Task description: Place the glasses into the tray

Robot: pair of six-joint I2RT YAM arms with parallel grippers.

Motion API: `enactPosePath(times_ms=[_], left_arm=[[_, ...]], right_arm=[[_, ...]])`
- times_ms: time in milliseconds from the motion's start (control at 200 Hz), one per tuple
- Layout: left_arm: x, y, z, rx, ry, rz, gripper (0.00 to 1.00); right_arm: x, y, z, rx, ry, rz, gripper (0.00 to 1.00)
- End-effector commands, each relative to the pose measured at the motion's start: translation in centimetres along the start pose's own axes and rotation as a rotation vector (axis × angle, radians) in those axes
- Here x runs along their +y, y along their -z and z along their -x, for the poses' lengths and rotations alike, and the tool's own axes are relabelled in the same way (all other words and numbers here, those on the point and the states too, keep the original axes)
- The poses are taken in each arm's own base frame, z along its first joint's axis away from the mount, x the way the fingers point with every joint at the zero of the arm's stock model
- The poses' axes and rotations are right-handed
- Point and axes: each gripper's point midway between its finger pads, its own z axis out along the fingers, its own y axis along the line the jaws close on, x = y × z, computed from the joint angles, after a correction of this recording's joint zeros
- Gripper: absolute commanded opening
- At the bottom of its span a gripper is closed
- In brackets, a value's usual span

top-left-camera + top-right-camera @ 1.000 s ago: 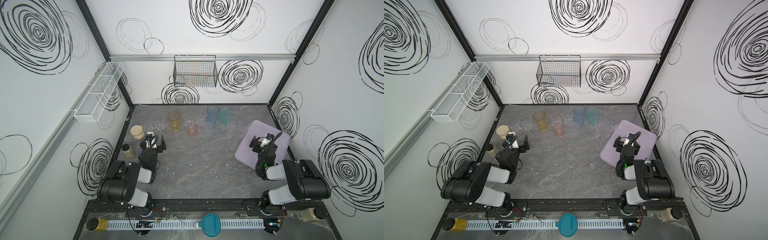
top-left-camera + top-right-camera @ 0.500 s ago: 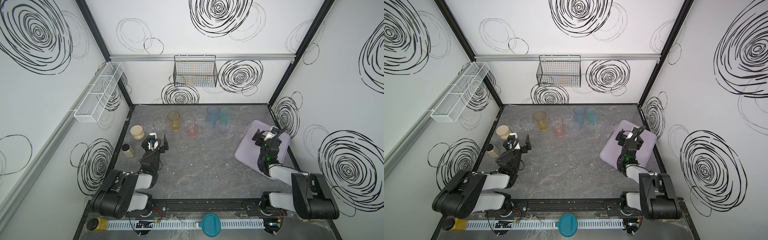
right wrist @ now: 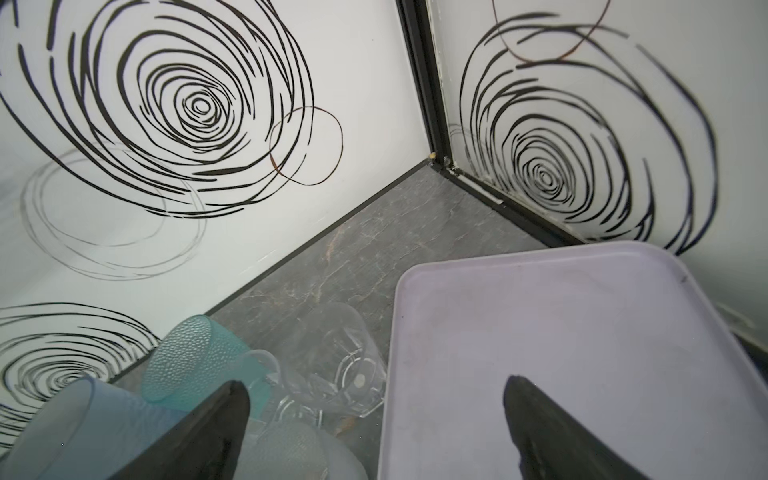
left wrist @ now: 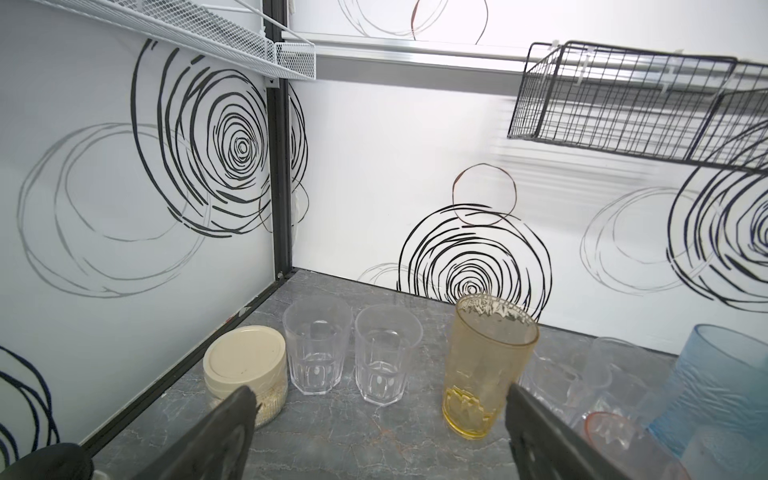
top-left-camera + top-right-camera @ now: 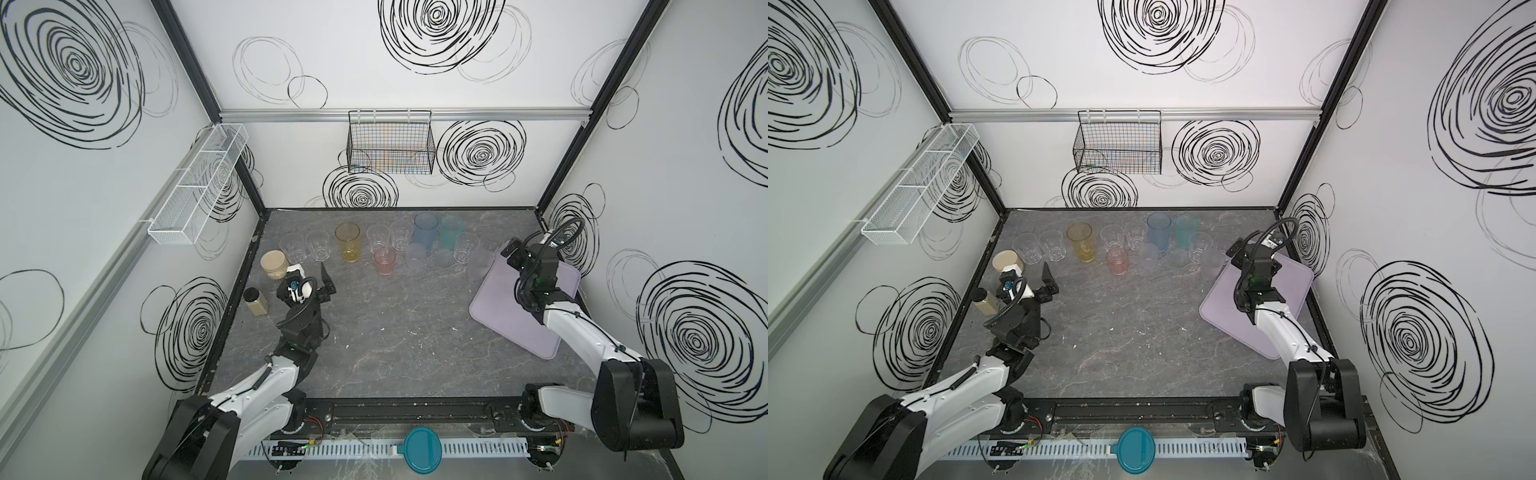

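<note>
The glasses stand in a loose row at the back of the table in both top views: several clear ones (image 5: pixel 296 248), an amber one (image 5: pixel 348 243), a pink one (image 5: pixel 385 262), a blue one (image 5: pixel 425 232) and a teal one (image 5: pixel 452 230). The lilac tray (image 5: pixel 498 307) lies at the right and holds nothing. My left gripper (image 4: pixel 379 399) is open, short of the clear glasses (image 4: pixel 318 349) and the amber glass (image 4: pixel 486 370). My right gripper (image 3: pixel 377 386) is open over the tray's (image 3: pixel 582 332) far left edge, beside a clear glass (image 3: pixel 336 357) and the teal one (image 3: pixel 195 357).
A beige-lidded jar (image 5: pixel 274 264) and a small dark-lidded jar (image 5: pixel 255 301) stand by the left wall near my left gripper (image 5: pixel 311 276). A black wire basket (image 5: pixel 390 143) hangs on the back wall and a white mesh basket (image 5: pixel 199 187) on the left wall. A teal lid (image 5: pixel 422 449) lies on the front rail.
Both arms have risen. The right gripper has moved up over the tray's far corner and the left one is still short of the glasses. Both stay open.
</note>
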Motion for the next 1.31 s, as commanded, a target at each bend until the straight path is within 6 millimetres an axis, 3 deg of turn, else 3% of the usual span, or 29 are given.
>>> enactPosePath(times_ms=[0, 100, 260, 345, 455, 645, 885, 980, 1126, 1301], left_arm=[[-0.7, -0.1, 1.4, 0.060, 0.083, 0.019, 0.96], [-1.6, 0.4, 2.5, 0.087, 0.158, -0.029, 0.96], [-1.5, 2.0, 3.4, 0.116, 0.484, -0.089, 0.96], [-3.0, 2.9, 4.7, 0.098, 0.512, -0.267, 0.96], [-3.7, 2.7, 5.0, 0.170, 0.466, -0.288, 0.96], [-7.3, 3.0, 2.2, 0.333, 0.325, -0.329, 0.97], [-14.0, 6.1, -2.2, 0.466, 0.155, -0.449, 0.98], [-15.8, 7.2, -3.5, 0.506, 0.112, -0.485, 0.97], [-16.9, 7.9, -4.6, 0.529, 0.097, -0.518, 0.96], [-16.5, 7.9, -4.7, 0.523, 0.075, -0.508, 0.96]], right_arm=[[-0.5, 0.4, -4.6, 0.253, -0.188, 0.115, 0.99], [-1.5, 0.8, -6.4, 0.325, -0.157, 0.063, 0.96], [-2.5, 2.4, -10.1, 0.486, -0.082, -0.005, 0.92], [-2.6, 3.8, -11.7, 0.524, -0.052, -0.004, 0.91], [-2.0, 5.6, -13.6, 0.558, 0.012, 0.008, 0.91], [-0.9, 8.0, -17.7, 0.666, 0.122, 0.023, 0.91], [-0.2, 10.1, -20.6, 0.708, 0.265, 0.014, 0.91], [-0.8, 10.3, -22.0, 0.745, 0.289, -0.013, 0.91], [-0.7, 11.1, -23.6, 0.801, 0.356, -0.018, 0.89], [0.6, 12.7, -26.3, 0.869, 0.421, 0.032, 0.89]])
